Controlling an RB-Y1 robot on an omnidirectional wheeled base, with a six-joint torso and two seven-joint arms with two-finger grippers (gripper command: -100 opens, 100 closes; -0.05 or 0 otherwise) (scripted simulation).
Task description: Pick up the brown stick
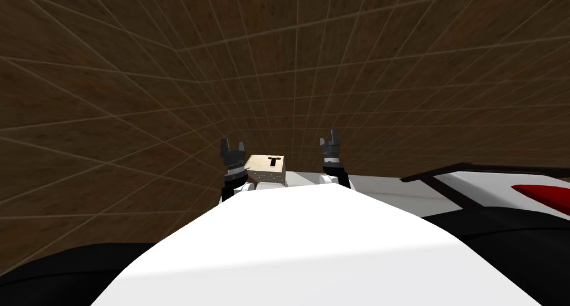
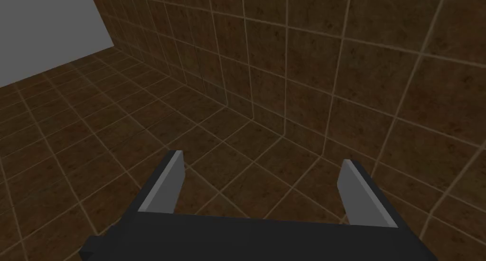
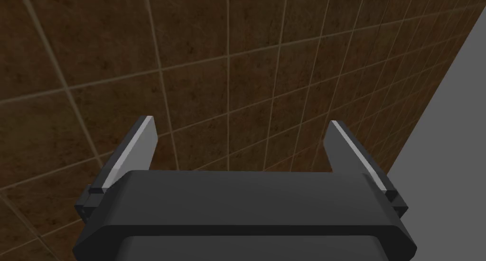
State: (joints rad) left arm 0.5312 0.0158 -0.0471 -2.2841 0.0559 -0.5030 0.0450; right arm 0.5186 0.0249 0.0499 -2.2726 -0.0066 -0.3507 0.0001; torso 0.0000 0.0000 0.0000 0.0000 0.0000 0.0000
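Both arms are raised in front of me. My left gripper (image 1: 233,145) stands open above my chest, and in its wrist view the left gripper (image 2: 262,180) has nothing between its fingers, with brown tiled floor and wall beyond. My right gripper (image 1: 329,138) is also up. In its wrist view the right gripper (image 3: 241,135) is open and empty against brown tiles. I see no brown stick in any view.
A beige box (image 1: 268,170) with a black T mark sits between the two arms. To my right stands a white fixture with a dark rim (image 1: 478,168) and a red patch (image 1: 548,198). Brown tiled walls surround me closely. A grey plane (image 2: 47,30) lies beyond the tiles.
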